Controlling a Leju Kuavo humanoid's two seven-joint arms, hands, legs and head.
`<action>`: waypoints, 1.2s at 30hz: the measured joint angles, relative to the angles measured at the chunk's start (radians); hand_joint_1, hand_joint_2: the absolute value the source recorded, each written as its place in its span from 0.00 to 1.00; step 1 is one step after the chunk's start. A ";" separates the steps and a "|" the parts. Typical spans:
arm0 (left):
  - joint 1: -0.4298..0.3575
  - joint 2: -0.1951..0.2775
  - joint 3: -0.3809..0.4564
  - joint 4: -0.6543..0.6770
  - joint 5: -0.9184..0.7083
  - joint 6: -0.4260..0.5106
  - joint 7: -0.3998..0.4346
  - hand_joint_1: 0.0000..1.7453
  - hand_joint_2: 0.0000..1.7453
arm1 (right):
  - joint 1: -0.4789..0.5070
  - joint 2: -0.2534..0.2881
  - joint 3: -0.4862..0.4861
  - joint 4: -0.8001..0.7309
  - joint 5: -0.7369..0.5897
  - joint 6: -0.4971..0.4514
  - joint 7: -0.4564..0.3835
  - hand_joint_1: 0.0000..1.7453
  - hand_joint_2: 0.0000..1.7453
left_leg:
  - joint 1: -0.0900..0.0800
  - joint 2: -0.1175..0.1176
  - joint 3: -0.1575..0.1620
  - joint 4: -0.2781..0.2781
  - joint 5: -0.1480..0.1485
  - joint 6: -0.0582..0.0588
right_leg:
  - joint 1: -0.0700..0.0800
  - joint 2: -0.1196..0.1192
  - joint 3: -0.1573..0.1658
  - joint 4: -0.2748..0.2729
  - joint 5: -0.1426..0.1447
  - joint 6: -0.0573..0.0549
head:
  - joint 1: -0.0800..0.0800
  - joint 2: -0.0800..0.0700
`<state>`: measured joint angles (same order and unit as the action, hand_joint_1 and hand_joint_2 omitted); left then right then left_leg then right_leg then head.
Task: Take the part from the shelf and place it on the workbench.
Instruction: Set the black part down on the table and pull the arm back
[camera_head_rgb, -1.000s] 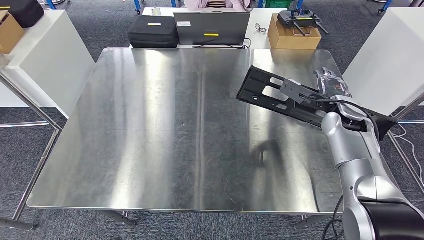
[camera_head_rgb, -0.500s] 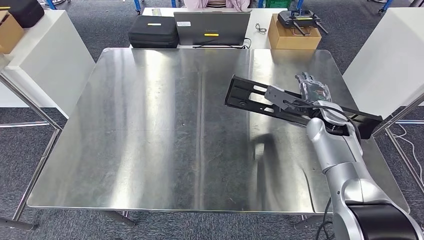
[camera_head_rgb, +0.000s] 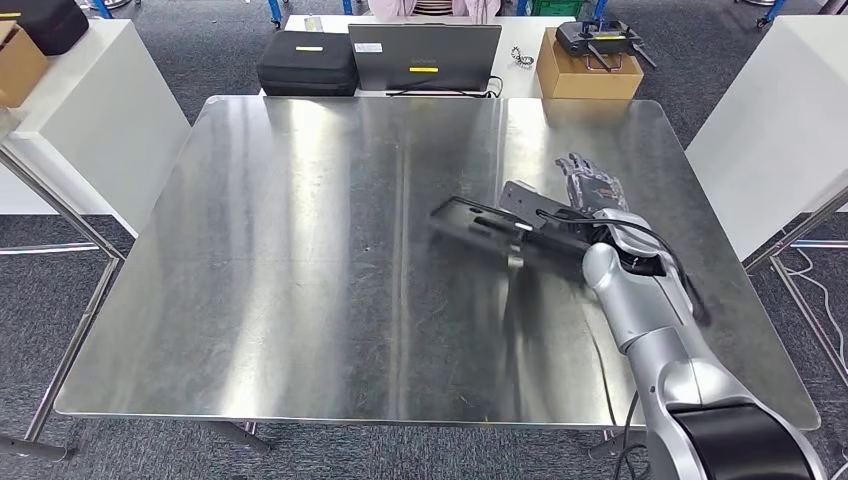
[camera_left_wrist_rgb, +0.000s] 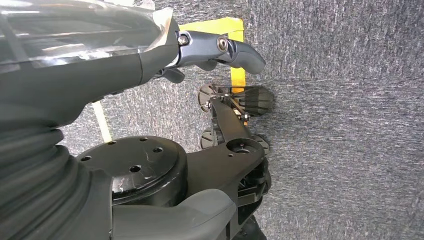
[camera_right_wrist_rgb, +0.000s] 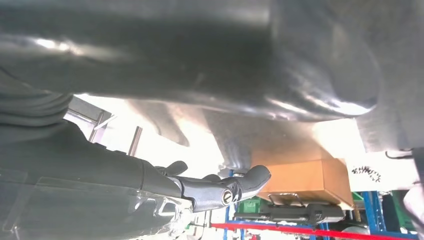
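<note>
Nearest to us, our silver right arm (camera_head_rgb: 650, 330) rises from the near right corner and reaches forward over the tabletop (camera_head_rgb: 300, 250). At its end our right hand (camera_head_rgb: 590, 195) carries the part (camera_head_rgb: 480, 222), a long, flat black bracket with slots cut through it. The hand sits right of the part's middle, and the dark fingers (camera_head_rgb: 585, 175) point away toward the far side. In the head view the part is blurred and the wrist cover hides the contact, so we judge that the hand carries the part with its fingers open, though the exact grip is hidden from us.

The relation that matters is this: the part's long axis runs left and slightly far from the hand, low over the centre-right of the tabletop, its left end reaching toward the middle. We cannot tell whether that end is already touching the steel or just above it. As we judge it, the coming move is to lay the part flat and let go.

Our left hand (camera_left_wrist_rgb: 220, 50) hangs beside the body over grey carpet, its fingers loosely apart and holding nothing; the right hand is plainly the nearer one.

Beyond the far edge stand a black case (camera_head_rgb: 307, 62), a laptop (camera_head_rgb: 423, 55) and a cardboard box (camera_head_rgb: 588, 70).
</note>
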<state>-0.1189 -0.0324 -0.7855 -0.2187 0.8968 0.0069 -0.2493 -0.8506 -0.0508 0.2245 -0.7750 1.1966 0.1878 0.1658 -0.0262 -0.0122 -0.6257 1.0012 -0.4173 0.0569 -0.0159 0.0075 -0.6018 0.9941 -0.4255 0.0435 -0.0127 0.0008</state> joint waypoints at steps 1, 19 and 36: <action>0.000 0.000 0.000 0.000 0.000 0.000 0.000 0.00 1.00 | 0.002 0.001 0.002 0.000 -0.002 0.000 0.000 0.00 0.00 | 0.000 0.000 0.000 0.000 0.000 0.000 | 0.000 0.000 0.000 0.000 0.000 0.000 | 0.000 0.000; 0.000 0.002 0.000 0.000 -0.002 -0.003 0.003 0.00 1.00 | 0.011 0.006 0.011 0.003 -0.004 0.000 0.000 0.00 0.00 | 0.000 0.000 0.000 0.000 0.000 0.000 | 0.000 0.000 0.000 0.000 0.000 0.000 | 0.000 0.000; 0.005 0.002 0.006 0.001 0.001 0.001 -0.011 0.00 0.00 | 0.064 -0.013 0.014 -0.038 0.013 -0.111 -0.026 0.00 0.00 | 0.000 -0.001 0.000 0.000 0.000 0.000 | 0.000 -0.001 0.000 0.000 0.000 0.000 | 0.000 0.000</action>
<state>-0.1137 -0.0305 -0.7795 -0.2173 0.8980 0.0082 -0.2608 -0.7867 -0.0641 0.2390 -0.8133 1.2092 0.0770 0.1401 -0.0262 -0.0134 -0.6254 1.0016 -0.4172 0.0570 -0.0161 0.0069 -0.6021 0.9940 -0.4255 0.0435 -0.0129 0.0008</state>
